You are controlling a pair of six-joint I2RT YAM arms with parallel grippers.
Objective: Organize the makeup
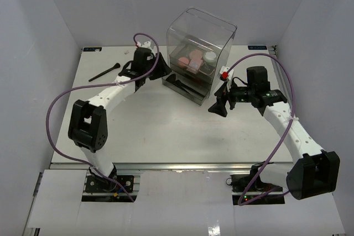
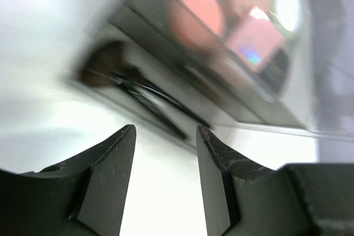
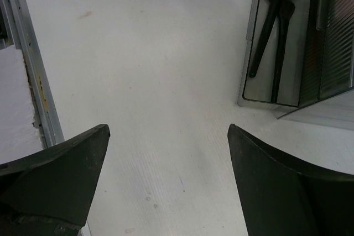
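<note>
A clear plastic box (image 1: 200, 40) stands at the back middle. On its upper level lie a pink round compact (image 2: 202, 12), a pink square compact (image 2: 257, 40) and a white round jar (image 2: 287, 4). Its bottom drawer (image 1: 185, 85) is pulled out and holds two black-handled brushes (image 3: 274, 31), which are blurred in the left wrist view (image 2: 138, 89). Another black brush (image 1: 105, 73) lies loose on the table at the back left. My left gripper (image 1: 165, 70) is open and empty, close to the box's left side (image 2: 166, 136). My right gripper (image 1: 217, 105) is open and empty over bare table (image 3: 168, 128), in front of the box's right corner.
A small red-and-white item (image 1: 225, 74) shows by the box's right side; it is part of my right arm. The table's metal front edge (image 3: 33, 81) runs along the left of the right wrist view. White walls close in the back and both sides.
</note>
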